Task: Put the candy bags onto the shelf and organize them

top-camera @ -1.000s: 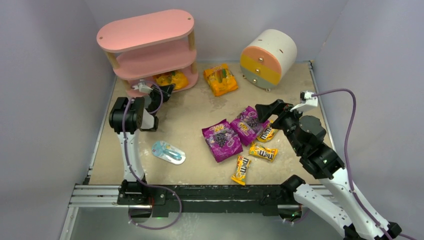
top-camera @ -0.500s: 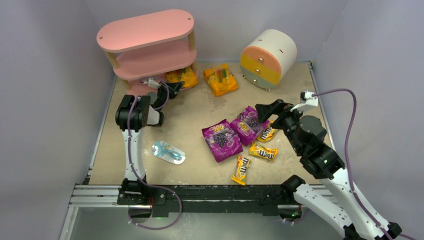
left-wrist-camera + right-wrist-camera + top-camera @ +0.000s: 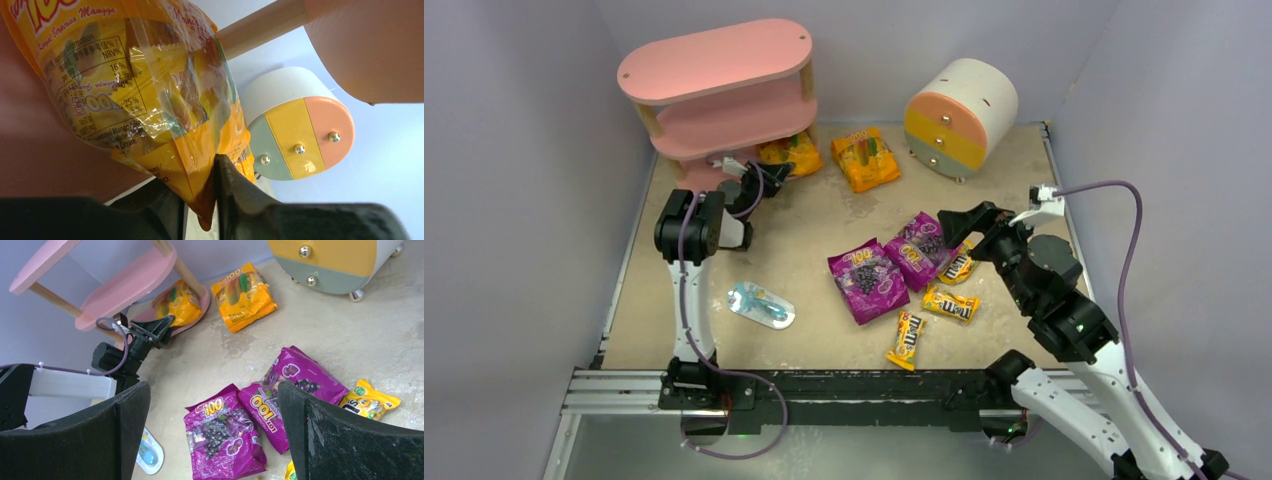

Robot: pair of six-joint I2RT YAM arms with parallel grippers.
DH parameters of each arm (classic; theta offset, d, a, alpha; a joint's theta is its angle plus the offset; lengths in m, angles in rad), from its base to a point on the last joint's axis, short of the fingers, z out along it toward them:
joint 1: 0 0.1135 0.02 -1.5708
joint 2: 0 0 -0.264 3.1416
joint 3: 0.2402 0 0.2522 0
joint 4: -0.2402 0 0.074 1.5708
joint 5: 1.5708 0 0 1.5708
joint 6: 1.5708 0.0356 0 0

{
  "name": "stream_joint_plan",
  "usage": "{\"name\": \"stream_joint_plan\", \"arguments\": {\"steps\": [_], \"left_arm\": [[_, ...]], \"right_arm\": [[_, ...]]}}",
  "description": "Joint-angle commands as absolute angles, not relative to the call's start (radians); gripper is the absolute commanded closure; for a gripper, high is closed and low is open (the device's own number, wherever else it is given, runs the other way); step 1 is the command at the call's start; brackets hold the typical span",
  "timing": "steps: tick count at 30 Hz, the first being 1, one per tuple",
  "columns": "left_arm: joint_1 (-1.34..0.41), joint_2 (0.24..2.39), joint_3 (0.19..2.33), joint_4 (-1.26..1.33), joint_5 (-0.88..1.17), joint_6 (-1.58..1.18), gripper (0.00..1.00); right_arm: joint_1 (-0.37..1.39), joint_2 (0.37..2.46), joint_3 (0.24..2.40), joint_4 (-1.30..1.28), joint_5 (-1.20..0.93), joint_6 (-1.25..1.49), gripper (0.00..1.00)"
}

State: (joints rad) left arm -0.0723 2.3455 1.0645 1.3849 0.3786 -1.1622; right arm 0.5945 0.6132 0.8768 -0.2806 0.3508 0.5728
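Note:
My left gripper [image 3: 759, 180] is opening around a corner of a large orange-yellow candy bag [image 3: 789, 152], which rests at the right end of the pink shelf's [image 3: 714, 60] bottom board. In the left wrist view my left gripper [image 3: 205, 200] is letting go of that bag [image 3: 145, 95]. A second orange-yellow bag [image 3: 865, 158] lies on the table beside the shelf. Two purple grape bags [image 3: 868, 279] [image 3: 919, 248] and three yellow M&M's packs [image 3: 960, 267] [image 3: 950, 303] [image 3: 908, 338] lie mid-table. My right gripper [image 3: 959, 222] hovers open and empty above the purple bags [image 3: 225, 435].
A round cream drum cabinet [image 3: 960, 115] with orange-yellow drawers stands at the back right. A flat light-blue and white packet [image 3: 761, 304] lies at the front left. Grey walls close in the table on three sides.
My left gripper has carried the orange-yellow bag to the right along the shelf's bottom board, then begun to open. My right arm has drawn back slightly to the right.

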Motion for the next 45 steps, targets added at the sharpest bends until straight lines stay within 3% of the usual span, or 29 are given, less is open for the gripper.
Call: {"name": "stream_joint_plan", "arguments": {"steps": [1, 8, 16, 30, 32, 37, 41, 45], "left_arm": [[-0.051, 2.263, 1.074, 1.359, 0.321, -1.147, 0.69], [-0.037, 2.211, 0.986, 1.405, 0.323, -1.152, 0.55], [-0.037, 2.175, 0.902, 1.419, 0.360, -1.162, 0.17], [-0.116, 1.998, 0.652, 1.504, 0.441, -1.123, 0.08], [-0.142, 1.900, 0.630, 1.380, 0.437, -1.061, 0.07], [-0.284, 1.603, 0.704, 0.716, 0.333, -0.813, 0.06], [-0.403, 1.367, 0.737, 0.284, 0.101, -0.699, 0.05], [-0.454, 1.102, 0.692, 0.025, -0.152, -0.690, 0.03]], "right_arm": [[0.594, 0.602, 0.907, -0.280, 0.365, 0.578, 0.01], [0.594, 0.600, 0.904, -0.278, 0.352, 0.583, 0.01], [0.594, 0.566, 0.894, -0.296, 0.341, 0.614, 0.01], [0.594, 0.578, 0.886, -0.316, 0.330, 0.593, 0.01], [0.594, 0.579, 0.873, -0.337, 0.324, 0.580, 0.01], [0.594, 0.634, 0.829, -0.437, 0.284, 0.538, 0.01], [0.594, 0.677, 0.821, -0.522, 0.315, 0.565, 0.01], [0.594, 0.659, 0.781, -0.535, 0.370, 0.615, 0.01]]}}
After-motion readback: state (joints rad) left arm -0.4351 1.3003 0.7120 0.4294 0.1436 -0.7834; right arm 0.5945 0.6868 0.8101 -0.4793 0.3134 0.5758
